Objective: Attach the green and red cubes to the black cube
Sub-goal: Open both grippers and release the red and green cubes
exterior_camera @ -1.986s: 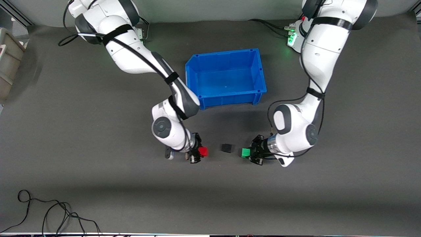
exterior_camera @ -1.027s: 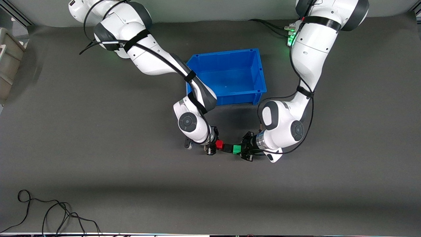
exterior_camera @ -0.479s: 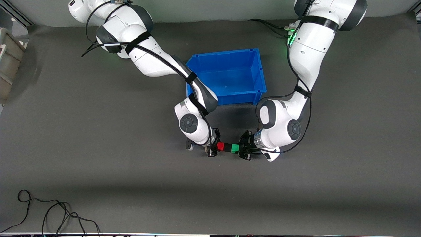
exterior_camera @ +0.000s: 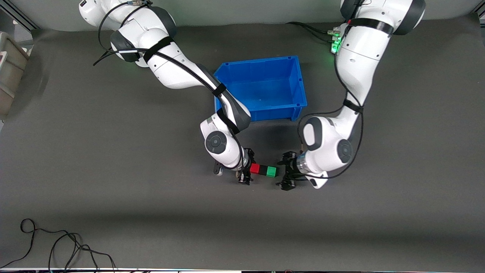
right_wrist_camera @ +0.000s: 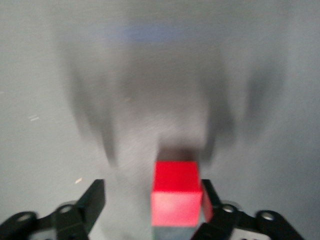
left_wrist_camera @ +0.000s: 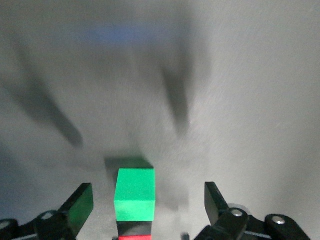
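The red cube [exterior_camera: 255, 168], black cube [exterior_camera: 263, 170] and green cube [exterior_camera: 271, 171] lie in a touching row on the dark table, nearer the front camera than the blue bin. My right gripper [exterior_camera: 247, 167] is open at the red end. In the right wrist view the red cube [right_wrist_camera: 175, 200] sits between the open fingers, close against one finger [right_wrist_camera: 207, 200]. My left gripper [exterior_camera: 284, 171] is open at the green end. In the left wrist view the green cube [left_wrist_camera: 135, 200] lies between the spread fingers [left_wrist_camera: 80, 207], touching neither, with the black cube [left_wrist_camera: 134, 229] just below it.
An open blue bin [exterior_camera: 261, 113] stands farther from the front camera than the cubes, between the two arms. A beige container [exterior_camera: 9, 72] sits at the right arm's end of the table. A black cable [exterior_camera: 57, 242] lies near the table's front edge.
Both grippers carried their cubes inward and pressed them against the black cube. Both have now opened, and the left gripper has drawn back a little from the green cube.
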`<state>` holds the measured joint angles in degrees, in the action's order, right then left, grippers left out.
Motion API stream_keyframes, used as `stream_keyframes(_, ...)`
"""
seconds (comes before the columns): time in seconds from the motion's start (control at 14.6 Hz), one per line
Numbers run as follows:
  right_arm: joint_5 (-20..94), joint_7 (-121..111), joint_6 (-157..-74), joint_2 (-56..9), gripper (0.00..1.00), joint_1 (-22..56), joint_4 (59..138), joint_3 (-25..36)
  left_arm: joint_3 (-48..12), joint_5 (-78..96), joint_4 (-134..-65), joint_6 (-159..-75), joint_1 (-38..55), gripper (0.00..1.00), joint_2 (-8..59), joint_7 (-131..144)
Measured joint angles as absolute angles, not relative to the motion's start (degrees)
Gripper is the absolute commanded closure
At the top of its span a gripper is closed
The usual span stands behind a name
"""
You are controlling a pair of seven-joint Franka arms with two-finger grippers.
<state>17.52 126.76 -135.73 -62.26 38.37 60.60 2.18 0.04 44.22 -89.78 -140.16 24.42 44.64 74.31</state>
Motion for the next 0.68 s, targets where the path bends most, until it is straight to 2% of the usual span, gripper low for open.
stream_keyframes(0.21, 17.52, 122.56, -128.6, -60.01, 0.0, 35.42, 57.97, 0.97, 0.59, 39.09, -88.82, -128.54, 17.2, 0.0, 40.79, 73.69)
stream_keyframes(0.48, 17.55, 114.04, -109.43, -50.88, 0.0, 24.15, 56.13, -6.03, 0.77, 29.7, -88.57, -110.85, 6.07, 0.0, 33.45, 63.68)
stream_keyframes(0.68, 17.62, 106.67, -94.57, -43.16, 0.0, 13.76, 56.12, -12.23, 0.78, 21.38, -88.55, -101.92, 0.18, 0.0, 28.52, 54.24)
